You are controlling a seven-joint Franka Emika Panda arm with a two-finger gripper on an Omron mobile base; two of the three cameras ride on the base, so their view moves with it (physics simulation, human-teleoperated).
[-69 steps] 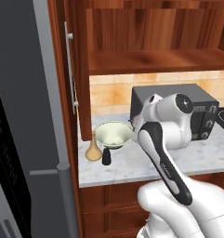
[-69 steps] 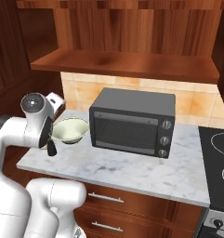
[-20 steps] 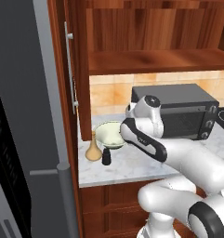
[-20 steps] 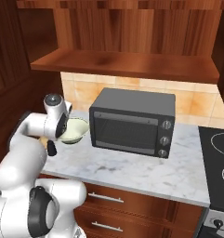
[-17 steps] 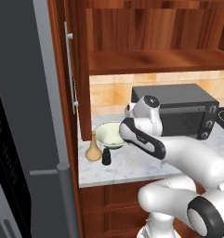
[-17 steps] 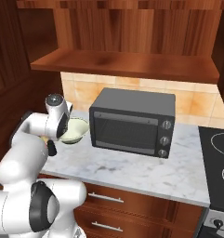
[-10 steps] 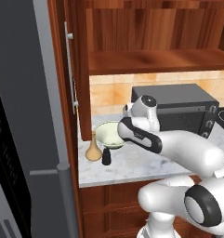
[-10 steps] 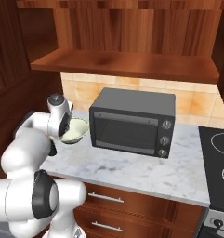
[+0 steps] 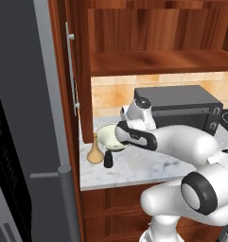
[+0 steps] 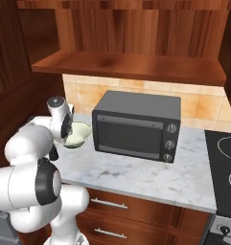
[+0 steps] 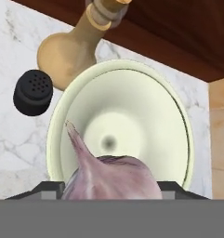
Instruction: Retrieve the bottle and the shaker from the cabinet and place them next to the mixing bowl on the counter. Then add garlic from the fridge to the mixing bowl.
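My gripper [image 11: 111,187] is shut on the garlic [image 11: 108,176], a pale purplish bulb with a pointed tip, and hangs right over the cream-green mixing bowl [image 11: 132,74]. The bowl's inside is bare. The tan bottle [image 11: 67,51] and the black shaker [image 11: 33,92] stand beside the bowl on the marbled counter [image 11: 20,135]. From the left base the bowl [image 9: 108,136], bottle [image 9: 95,153] and shaker [image 9: 108,159] sit at the counter's left end, with the gripper [image 9: 122,136] over the bowl's right rim. From the right base the gripper [image 10: 65,130] hovers at the bowl [image 10: 79,135].
A black microwave [image 10: 136,127] stands just right of the bowl. The open cabinet door [image 9: 80,71] with its silver handle hangs left of the bottle, and the grey fridge [image 9: 25,118] rises further left. A stove top [image 10: 227,167] lies at the far right.
The hand has shifted slightly left and lower, ending over the bowl with the garlic still held. Bottle, shaker and bowl have not moved.
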